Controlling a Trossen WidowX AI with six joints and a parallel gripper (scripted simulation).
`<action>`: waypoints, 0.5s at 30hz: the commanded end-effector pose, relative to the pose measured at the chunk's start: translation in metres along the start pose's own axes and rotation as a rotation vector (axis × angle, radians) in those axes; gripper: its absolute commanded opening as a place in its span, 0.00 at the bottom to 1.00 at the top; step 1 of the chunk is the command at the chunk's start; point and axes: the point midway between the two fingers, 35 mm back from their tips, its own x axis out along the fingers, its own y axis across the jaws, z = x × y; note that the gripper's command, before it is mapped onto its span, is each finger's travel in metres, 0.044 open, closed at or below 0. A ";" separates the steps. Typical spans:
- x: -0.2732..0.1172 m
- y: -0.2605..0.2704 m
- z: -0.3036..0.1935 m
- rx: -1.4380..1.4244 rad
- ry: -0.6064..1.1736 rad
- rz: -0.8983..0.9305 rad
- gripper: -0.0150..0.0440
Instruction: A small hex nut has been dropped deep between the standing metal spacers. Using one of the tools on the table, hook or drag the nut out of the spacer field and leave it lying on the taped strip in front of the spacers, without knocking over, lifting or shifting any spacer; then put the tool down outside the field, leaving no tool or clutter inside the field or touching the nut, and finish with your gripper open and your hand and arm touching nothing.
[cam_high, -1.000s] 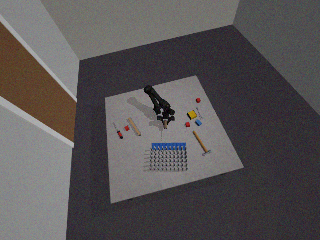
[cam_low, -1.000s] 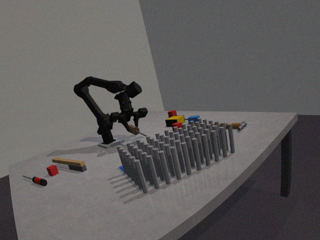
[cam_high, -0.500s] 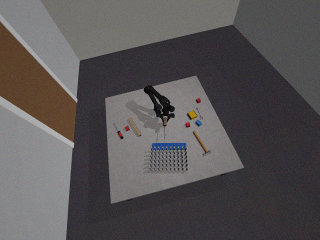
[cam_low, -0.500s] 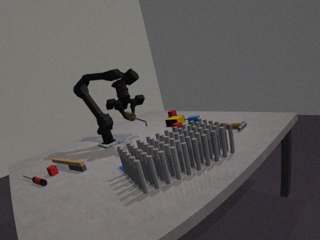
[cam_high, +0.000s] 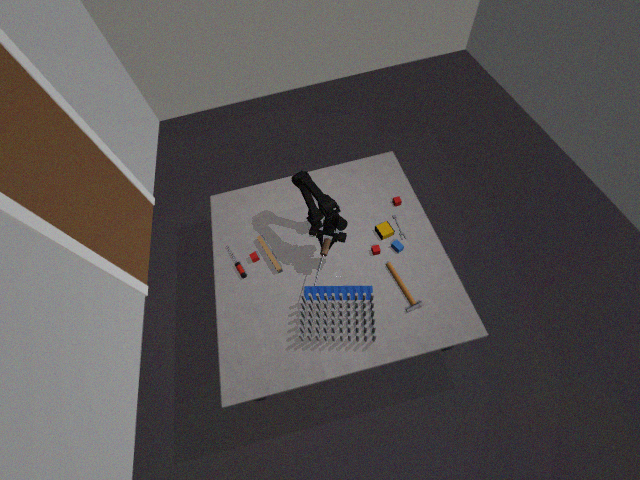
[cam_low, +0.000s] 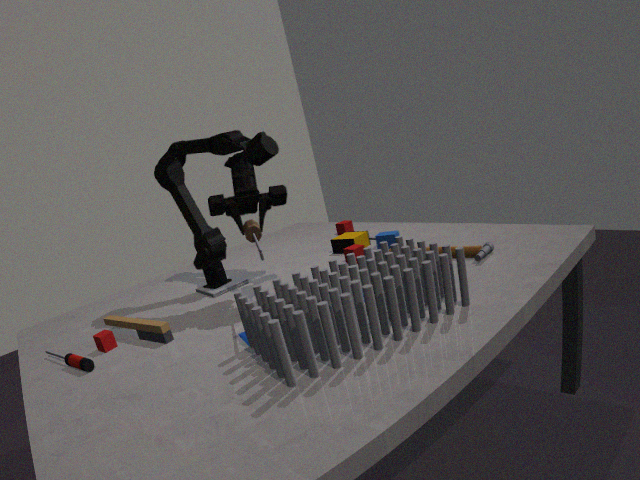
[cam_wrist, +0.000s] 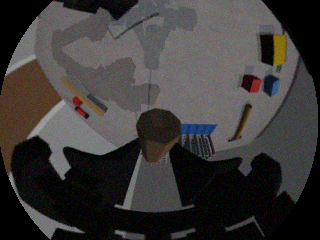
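My gripper (cam_high: 326, 241) (cam_low: 252, 226) (cam_wrist: 155, 141) is shut on the brown handle of a tool with a long thin metal shaft. The handle (cam_high: 325, 249) (cam_low: 251, 230) (cam_wrist: 158, 126) is held well above the table, and the shaft (cam_high: 319, 269) (cam_low: 257, 246) slants down toward the spacer field. Its tip hangs in the air and, in the top view, appears just behind the left end of the blue taped strip (cam_high: 338, 289) (cam_low: 244, 336) (cam_wrist: 200, 129). The metal spacers (cam_low: 351, 325) stand upright in rows along the strip. I cannot make out the hex nut in any view.
To the left lie a screwdriver (cam_high: 240, 269) (cam_low: 79, 362), a red block (cam_high: 254, 256) (cam_low: 105, 341) and a wooden-handled bar (cam_high: 269, 254) (cam_low: 136, 324). To the right are a hammer (cam_high: 400, 284) (cam_wrist: 244, 121), a yellow-black block (cam_high: 384, 229), a blue block (cam_high: 397, 245), a wrench and two red blocks.
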 end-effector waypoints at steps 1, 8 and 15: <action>0.003 0.010 -0.019 0.110 0.000 0.055 0.25; 0.012 0.028 -0.048 0.263 -0.014 0.150 0.25; 0.023 0.049 -0.075 0.401 -0.033 0.248 0.25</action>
